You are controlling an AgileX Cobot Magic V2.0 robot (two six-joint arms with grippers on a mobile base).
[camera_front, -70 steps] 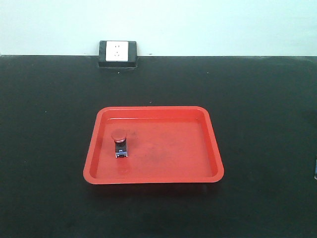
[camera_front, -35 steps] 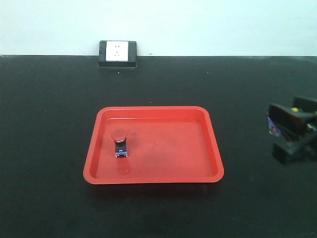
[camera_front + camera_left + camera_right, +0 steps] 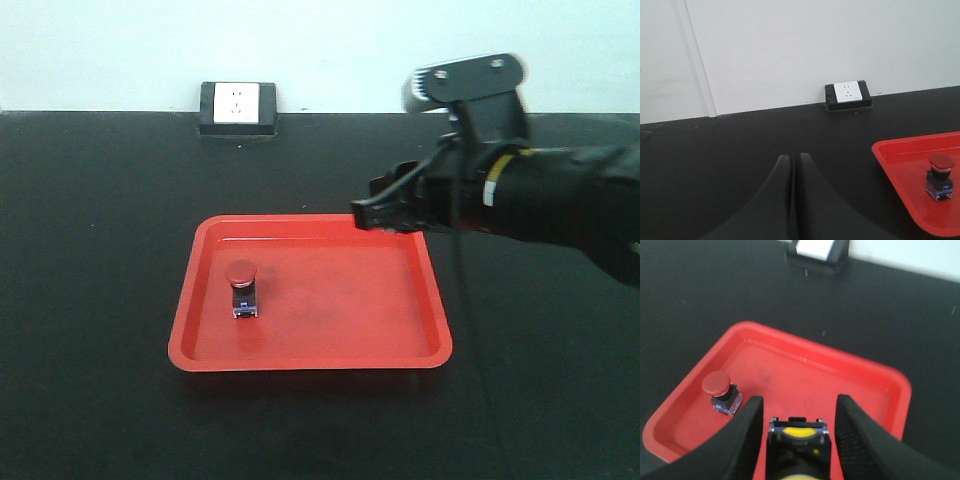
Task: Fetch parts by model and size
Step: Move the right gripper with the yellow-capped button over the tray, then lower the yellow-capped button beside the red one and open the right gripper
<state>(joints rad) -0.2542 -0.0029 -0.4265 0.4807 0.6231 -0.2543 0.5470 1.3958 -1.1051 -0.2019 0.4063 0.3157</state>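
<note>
Red push-button switch (image 3: pixel 241 288): round red mushroom cap on dark base, blue terminals at the bottom. Upright in the red tray (image 3: pixel 432 300), toward its 9 o'clock side, clear of the walls

Yellow push-button switch (image 3: pixel 799 438): dark body, yellow face partly visible. Held between the right gripper (image 3: pixel 799 425) fingers above the tray's 3 o'clock half

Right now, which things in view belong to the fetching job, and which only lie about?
Job: red-capped push-button switch standing in the red plastic tray; yellow-capped push-button switch held between the right gripper jaws.
Lying about: white wall socket in black frame.
</note>
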